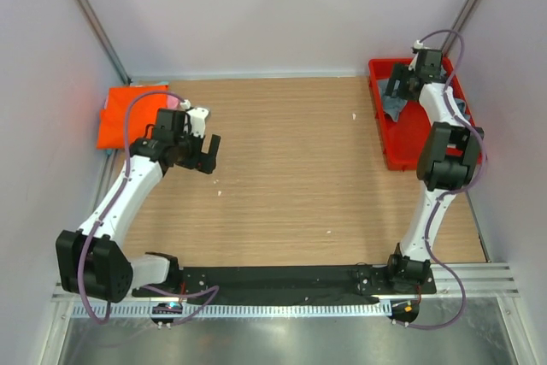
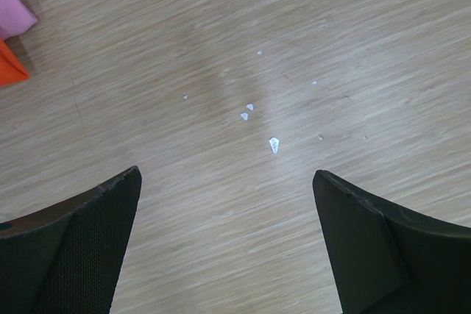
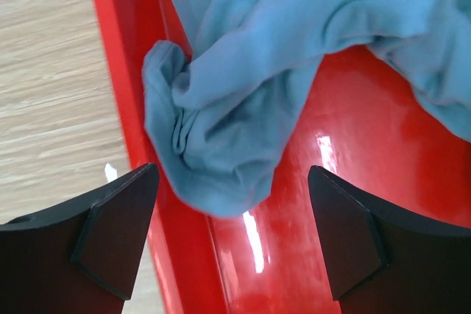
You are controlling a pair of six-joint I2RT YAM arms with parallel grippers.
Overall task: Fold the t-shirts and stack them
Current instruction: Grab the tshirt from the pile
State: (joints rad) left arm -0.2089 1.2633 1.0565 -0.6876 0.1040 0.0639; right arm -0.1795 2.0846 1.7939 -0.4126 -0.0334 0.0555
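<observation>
A crumpled grey-blue t-shirt [image 3: 243,86] lies in the red bin [image 3: 331,204]; it also shows in the top view [image 1: 396,107]. My right gripper [image 3: 232,240] hangs open just above the bin, its jaws spread either side of the shirt's lower bunch, touching nothing. It shows over the bin in the top view [image 1: 402,85]. A folded orange t-shirt [image 1: 124,114] lies at the far left with a pink one [image 1: 173,103] under it. Corners of the pink [image 2: 13,12] and orange [image 2: 9,68] show in the left wrist view. My left gripper [image 2: 228,182] is open and empty over bare table, right of that stack [image 1: 208,156].
The red bin [image 1: 400,147] stands at the far right of the wooden table [image 1: 291,168]. Small white scraps [image 2: 273,144] lie on the wood under my left gripper. White walls enclose the table on three sides.
</observation>
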